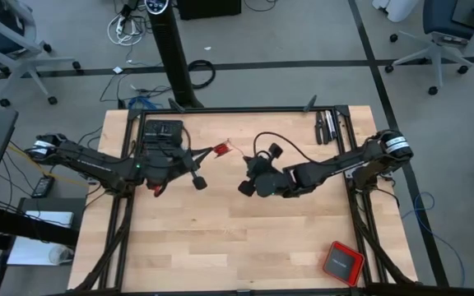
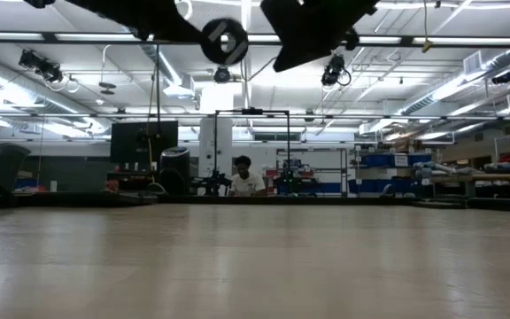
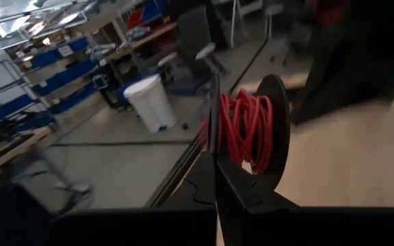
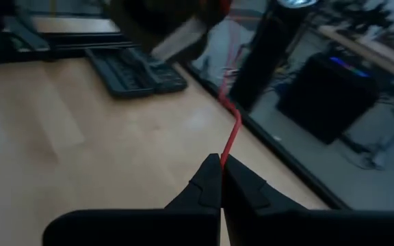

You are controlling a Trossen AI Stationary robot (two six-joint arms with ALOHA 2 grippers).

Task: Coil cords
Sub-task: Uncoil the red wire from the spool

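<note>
The left tool (image 1: 197,182) hangs above the wooden counter (image 1: 220,247), left of its middle, with its fingers pressed together on a tight bundle of thin red cord (image 3: 245,130); in the left wrist view the coil sits wound against a dark round disc (image 3: 273,130) just past the fingertips. In the high view a small patch of the red cord (image 1: 223,148) shows between the two arms, toward the counter's far edge. Right of it, the right tool (image 4: 221,171) is also raised over the counter, its fingers closed on a single strand of the cord that runs away toward the left arm. A black tool case (image 1: 162,129) lies at the counter's far left edge, and a red square box (image 1: 342,263) rests at its near right corner.
</note>
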